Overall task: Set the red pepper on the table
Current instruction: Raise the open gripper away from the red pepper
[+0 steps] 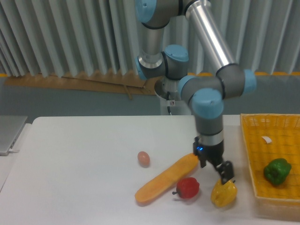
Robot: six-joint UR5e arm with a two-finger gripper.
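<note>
The red pepper rests on the white table near its front edge, stem pointing left, beside a long orange vegetable. My gripper hangs to the pepper's right, clear of it and just above the yellow pepper. Its fingers stand apart with nothing between them.
A small brown egg lies left of the orange vegetable. A yellow woven basket at the right edge holds a green pepper. A grey device sits at the table's far left.
</note>
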